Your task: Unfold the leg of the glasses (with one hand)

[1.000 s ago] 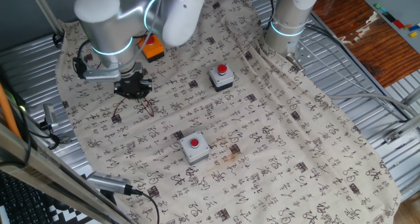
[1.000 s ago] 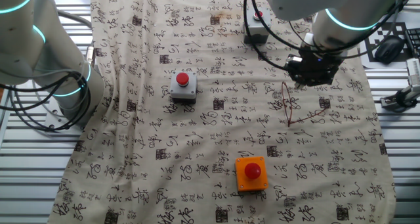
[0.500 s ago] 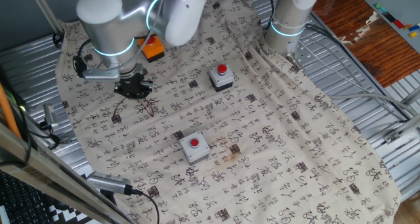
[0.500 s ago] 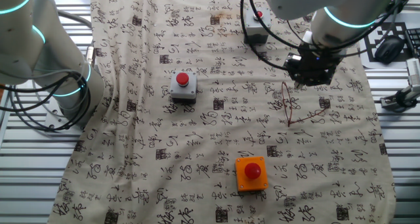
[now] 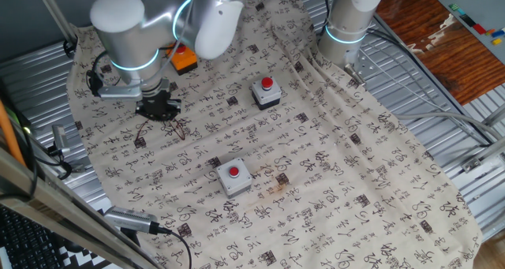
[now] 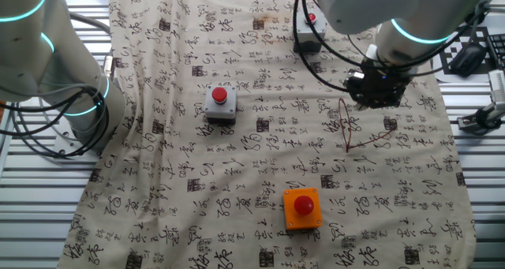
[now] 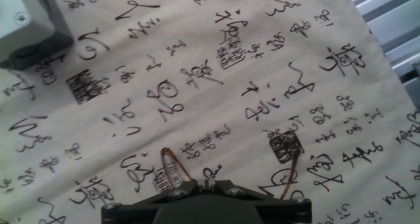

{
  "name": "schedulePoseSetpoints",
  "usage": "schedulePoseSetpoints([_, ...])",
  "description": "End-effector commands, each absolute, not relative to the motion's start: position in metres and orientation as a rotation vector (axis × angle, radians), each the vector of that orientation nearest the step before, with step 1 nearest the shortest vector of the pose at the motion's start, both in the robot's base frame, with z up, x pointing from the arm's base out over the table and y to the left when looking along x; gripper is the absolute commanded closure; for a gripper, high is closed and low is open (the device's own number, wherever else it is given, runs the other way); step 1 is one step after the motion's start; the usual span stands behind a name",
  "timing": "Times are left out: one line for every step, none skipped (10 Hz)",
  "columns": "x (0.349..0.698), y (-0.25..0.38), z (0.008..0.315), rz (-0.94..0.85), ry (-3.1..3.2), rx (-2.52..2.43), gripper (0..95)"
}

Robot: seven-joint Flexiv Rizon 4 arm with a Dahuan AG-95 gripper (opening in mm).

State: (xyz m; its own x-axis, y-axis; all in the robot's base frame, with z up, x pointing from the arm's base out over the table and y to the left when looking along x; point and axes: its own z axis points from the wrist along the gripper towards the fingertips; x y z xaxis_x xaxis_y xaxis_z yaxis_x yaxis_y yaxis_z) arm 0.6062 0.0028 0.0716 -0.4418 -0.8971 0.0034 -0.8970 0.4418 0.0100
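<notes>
1. Since half a second ago your arm has shifted only slightly over the same patch; the thin reddish-brown wire glasses lie where they lay.
2. Black brush calligraphy and small square seal stamps cover the beige cloth; you cannot read any of it, and no brand shows.
3. Your glasses are flat on the cloth, slim wire with no lenses to be seen, one narrow loop just ahead of the fingers in the hand view, a thin strand curving off beside it.
4. Around them you have two grey boxes with red round buttons and one orange box with a red button, all blocky plastic.
5. Your black two-finger gripper points straight down from the glossy white arm, close over the glasses' upper end.
6. From these views you cannot tell whether the fingers are spread or closed.
</notes>
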Motion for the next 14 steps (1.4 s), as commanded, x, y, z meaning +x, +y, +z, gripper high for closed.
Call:
schedulePoseSetpoints([0.597, 0.002, 0.07, -0.001, -2.657, 1.664, 95.0])
schedulePoseSetpoints([0.597, 0.002, 0.07, -0.001, -2.663, 1.659, 95.0])
schedulePoseSetpoints([0.597, 0.002, 0.07, 0.018, -2.657, 1.653, 95.0])
schedulePoseSetpoints([0.597, 0.002, 0.07, 0.025, -2.647, 1.662, 95.0])
schedulePoseSetpoints([0.597, 0.002, 0.07, 0.021, -2.639, 1.671, 95.0])
schedulePoseSetpoints([0.597, 0.002, 0.07, 0.027, -2.633, 1.674, 95.0])
schedulePoseSetpoints([0.597, 0.002, 0.07, 0.029, -2.637, 1.668, 95.0])
schedulePoseSetpoints([0.598, 0.004, 0.067, 0.028, -2.646, 1.659, 95.0])
schedulePoseSetpoints([0.6, 0.005, 0.062, 0.014, -2.653, 1.663, 95.0])
schedulePoseSetpoints([0.601, 0.004, 0.059, 0.006, -2.652, 1.67, 95.0])
schedulePoseSetpoints([0.601, 0.004, 0.057, 0.004, -2.649, 1.676, 95.0])
schedulePoseSetpoints([0.599, 0.005, 0.056, 0.006, -2.645, 1.681, 95.0])
schedulePoseSetpoints([0.598, 0.006, 0.054, 0.009, -2.647, 1.678, 95.0])
schedulePoseSetpoints([0.595, 0.007, 0.053, 0.014, -2.649, 1.675, 95.0])
